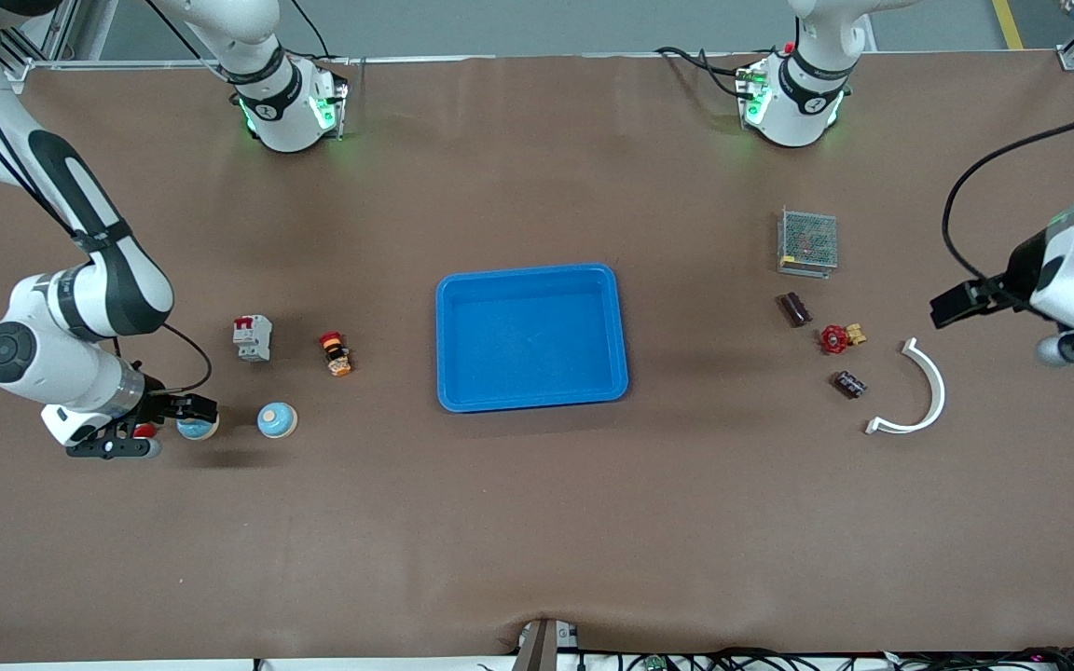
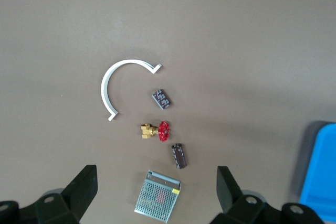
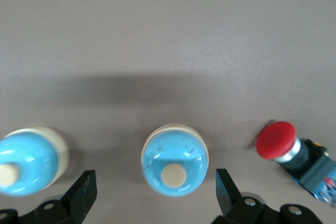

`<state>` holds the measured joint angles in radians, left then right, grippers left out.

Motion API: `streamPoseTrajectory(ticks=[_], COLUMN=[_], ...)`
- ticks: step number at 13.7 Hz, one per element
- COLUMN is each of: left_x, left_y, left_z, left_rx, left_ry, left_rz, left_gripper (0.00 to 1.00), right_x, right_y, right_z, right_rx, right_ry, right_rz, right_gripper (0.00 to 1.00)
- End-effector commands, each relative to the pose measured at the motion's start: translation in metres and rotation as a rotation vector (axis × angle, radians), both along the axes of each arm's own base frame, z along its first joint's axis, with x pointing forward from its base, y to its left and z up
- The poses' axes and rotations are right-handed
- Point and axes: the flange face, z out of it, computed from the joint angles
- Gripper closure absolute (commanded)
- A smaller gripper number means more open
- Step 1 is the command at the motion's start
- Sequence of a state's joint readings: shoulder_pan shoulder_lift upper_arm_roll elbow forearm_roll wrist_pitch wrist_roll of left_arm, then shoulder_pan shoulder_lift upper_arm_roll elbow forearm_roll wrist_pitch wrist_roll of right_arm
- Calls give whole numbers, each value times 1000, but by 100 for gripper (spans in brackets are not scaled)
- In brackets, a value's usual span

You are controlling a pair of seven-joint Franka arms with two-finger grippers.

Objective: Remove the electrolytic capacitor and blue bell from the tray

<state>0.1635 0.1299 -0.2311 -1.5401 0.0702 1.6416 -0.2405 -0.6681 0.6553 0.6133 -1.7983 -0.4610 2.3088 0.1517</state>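
Two blue bells with cream knobs stand near the right arm's end of the table. My right gripper is open and low over one bell; that bell sits between the fingers with a gap on each side. The other bell stands beside it, toward the tray. Two dark capacitors lie near the left arm's end, also seen in the left wrist view. My left gripper hangs open and empty, high over that end.
A blue tray sits mid-table. A red push button lies beside the bell under my right gripper. A breaker and a small orange part lie farther from the camera. A mesh box, red valve and white curved piece surround the capacitors.
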Motion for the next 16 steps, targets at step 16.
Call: streamPoseTrajectory(ticks=[16], left_x=[-62], left_y=[10], left_z=[41], left_rx=[2], left_ry=[-2], left_rz=[-184], left_gripper=[0], right_x=[-7], right_y=[45], right_z=[259], right_rx=[9], right_ry=[108], right_rz=[-105], right_gripper=[0])
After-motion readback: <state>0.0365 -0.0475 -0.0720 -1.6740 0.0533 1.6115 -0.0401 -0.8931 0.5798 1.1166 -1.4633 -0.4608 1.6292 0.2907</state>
